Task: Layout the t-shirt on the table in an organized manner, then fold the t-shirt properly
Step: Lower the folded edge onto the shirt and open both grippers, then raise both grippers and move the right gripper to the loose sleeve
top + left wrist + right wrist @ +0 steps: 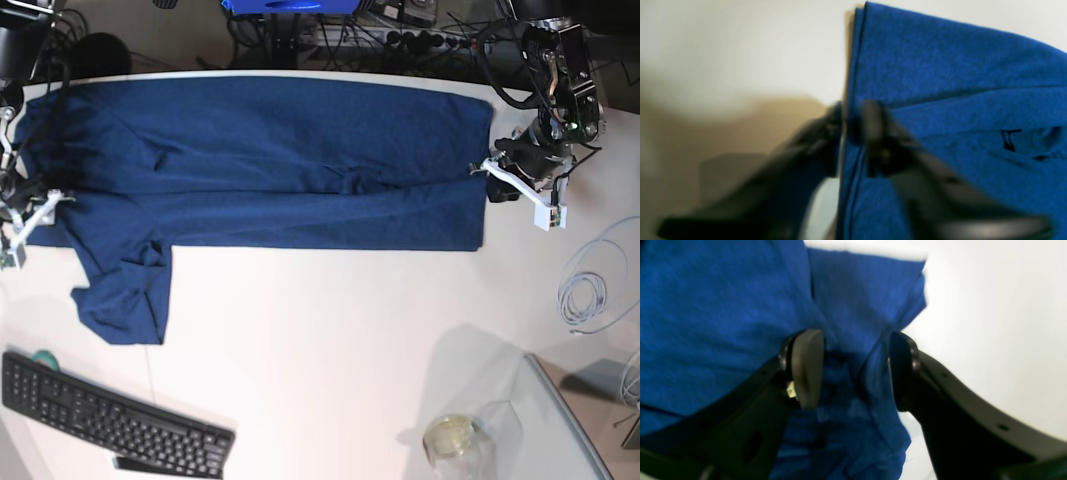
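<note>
Stretching across the upper half of the base view, the t-shirt point(270, 165) lies on the white surface point(330, 340) folded lengthwise into a long band, with one sleeve point(120, 295) hanging down at the lower left of the cloth. The two arms sit at opposite ends, which suits pulling the band taut and flat before any cross fold.

At the right edge of that view, the left pincer point(490, 170) straddles the hem edge; in its wrist view the blurred jaws stand a little apart with the doubled edge between them, not clamped on it, though whether it is letting go or about to grip cannot be told. At the far left, the right pincer point(855, 370) is released: its jaws stand clearly apart, with bunched cloth lying loose between them, touching neither pad. A keyboard point(110, 420) and a glass jar point(450, 440) sit near the bottom, well apart from the cloth.
</note>
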You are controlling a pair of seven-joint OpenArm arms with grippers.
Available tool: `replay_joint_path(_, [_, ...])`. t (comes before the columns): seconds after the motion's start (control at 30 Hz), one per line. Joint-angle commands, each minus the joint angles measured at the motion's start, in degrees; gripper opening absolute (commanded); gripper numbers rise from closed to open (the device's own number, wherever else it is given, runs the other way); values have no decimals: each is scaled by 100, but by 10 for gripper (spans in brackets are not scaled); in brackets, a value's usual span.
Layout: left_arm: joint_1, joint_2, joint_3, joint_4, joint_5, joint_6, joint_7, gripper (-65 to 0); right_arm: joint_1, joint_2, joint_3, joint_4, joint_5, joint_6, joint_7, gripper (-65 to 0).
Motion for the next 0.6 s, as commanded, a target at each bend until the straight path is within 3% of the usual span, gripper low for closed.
replay_joint_path(0.0, [-23, -72, -8, 125, -65, -23, -100, -426, 88, 89, 41, 149, 28, -5, 82, -339])
replay_joint_path(0.13, [65, -37, -8, 485, -74, -23, -100, -214, 115, -86, 32, 378, 28, -5, 100, -338])
replay_joint_path(0.23, [206, 51, -167, 1004, -74, -23, -92, -125, 123, -174, 14, 545, 28, -5, 118, -338])
replay_joint_path(0.47, [311, 77, -1476, 1654, -74, -49, 620, -109, 1011, -236, 6, 158, 28, -5, 118, -336])
replay_joint_path(0.57, [469, 77, -2083, 1646, -74, -454, 673, -109, 1679, -227, 14, -589, 19, -5, 118, -336])
